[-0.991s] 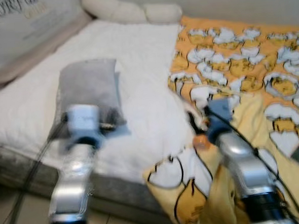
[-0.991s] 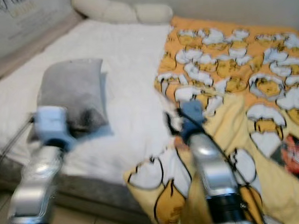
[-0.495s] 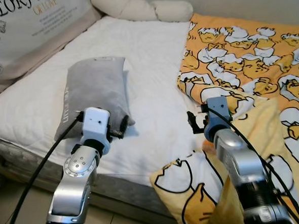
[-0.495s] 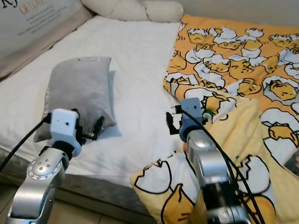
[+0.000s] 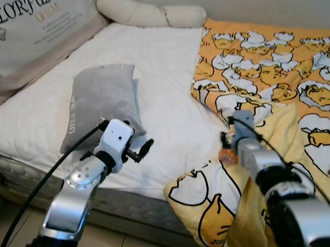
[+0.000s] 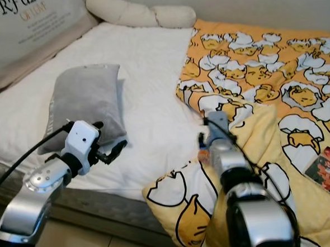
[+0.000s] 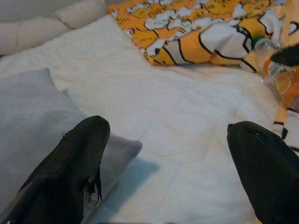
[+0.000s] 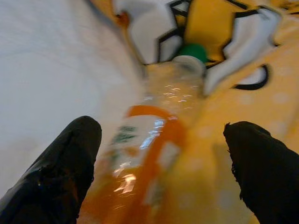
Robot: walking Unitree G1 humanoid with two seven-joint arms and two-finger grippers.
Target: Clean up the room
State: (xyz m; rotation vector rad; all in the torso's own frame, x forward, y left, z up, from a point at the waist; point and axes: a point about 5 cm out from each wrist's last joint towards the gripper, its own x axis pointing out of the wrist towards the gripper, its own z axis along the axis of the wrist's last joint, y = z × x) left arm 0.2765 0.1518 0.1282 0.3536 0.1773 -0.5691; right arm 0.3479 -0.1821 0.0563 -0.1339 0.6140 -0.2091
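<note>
Orange-labelled plastic bottle (image 8: 154, 140), green cap, lying at yellow blanket's (image 5: 274, 83) left edge, between right gripper's (image 8: 159, 172) wide-spread fingers, ungrasped. Left gripper (image 7: 173, 172) wide open too, empty, hovering beside grey pillow (image 5: 102, 102) over white mattress (image 5: 162, 73).

Glossy clear plastic bottle (image 8: 154, 140), soft matt printed blanket (image 5: 273, 66), quilted white cloth mattress (image 5: 156, 73)

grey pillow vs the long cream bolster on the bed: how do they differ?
Colour: the grey pillow is grey; the cream bolster is off-white.
Shape: the pillow is a flat rectangle; the bolster is a long roll pinched into segments.
Place: the pillow lies near the bed's front edge, just beyond the left tool; the bolster lies at the far end by the wall.
Both rest on the white mattress cover.
</note>
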